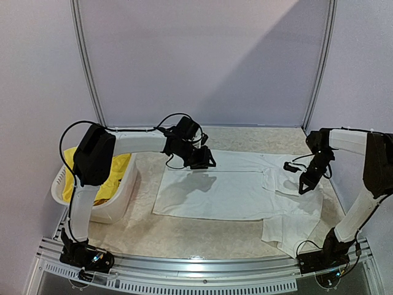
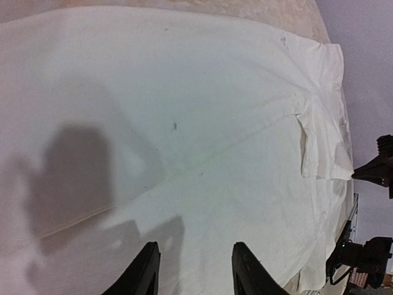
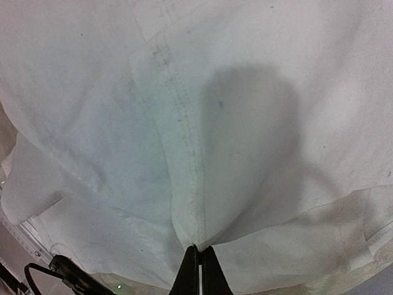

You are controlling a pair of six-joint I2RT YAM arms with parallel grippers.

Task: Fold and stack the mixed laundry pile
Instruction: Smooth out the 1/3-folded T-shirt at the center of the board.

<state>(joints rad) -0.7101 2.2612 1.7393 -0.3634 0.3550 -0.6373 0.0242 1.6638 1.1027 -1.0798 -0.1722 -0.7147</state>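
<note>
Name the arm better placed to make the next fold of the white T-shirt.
Right, most likely. The right hand is shut on a pinched fold of the white T-shirt at the sleeve end, with the sleeve already folded over onto the shirt. The left hand hangs open above the shirt's middle, gripping nothing.

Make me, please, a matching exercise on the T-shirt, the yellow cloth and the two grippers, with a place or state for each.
Things:
1. T-shirt
2. yellow cloth
3. left gripper
4. right gripper

Places and states:
A. shut, pinching a fold of white cloth
B. lying in the basket
C. spread flat on the table
D. open above the T-shirt, holding nothing

Pairs: 1-C; 2-B; 3-D; 4-A
</note>
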